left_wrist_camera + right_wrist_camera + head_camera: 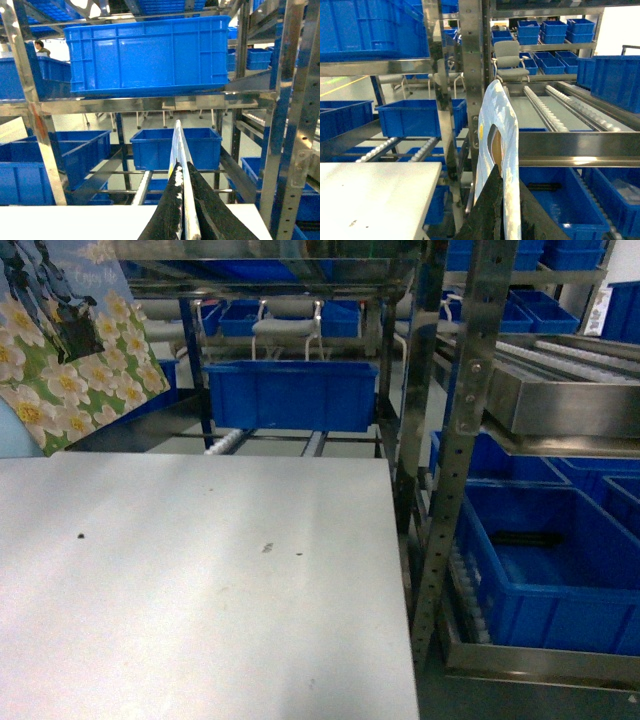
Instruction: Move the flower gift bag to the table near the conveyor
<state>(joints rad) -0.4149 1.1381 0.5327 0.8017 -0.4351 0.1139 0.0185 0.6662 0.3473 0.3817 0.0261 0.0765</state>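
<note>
**Flower bag held aloft at table's far-left corner**

Flower gift bag (75, 350) hangs tilted at upper left of head view, above the far-left edge of the table (200, 590), not resting on it; left gripper (184, 200) closed on the bag's thin edge, dark fingers (167, 210) pressed against both faces; right gripper (499, 210) likewise clamped on the same bag's pale blue side with cut-out handle (495, 140); conveyor (560, 107) rollers lie beyond; blue bin (290, 395) sits behind the table.
</note>
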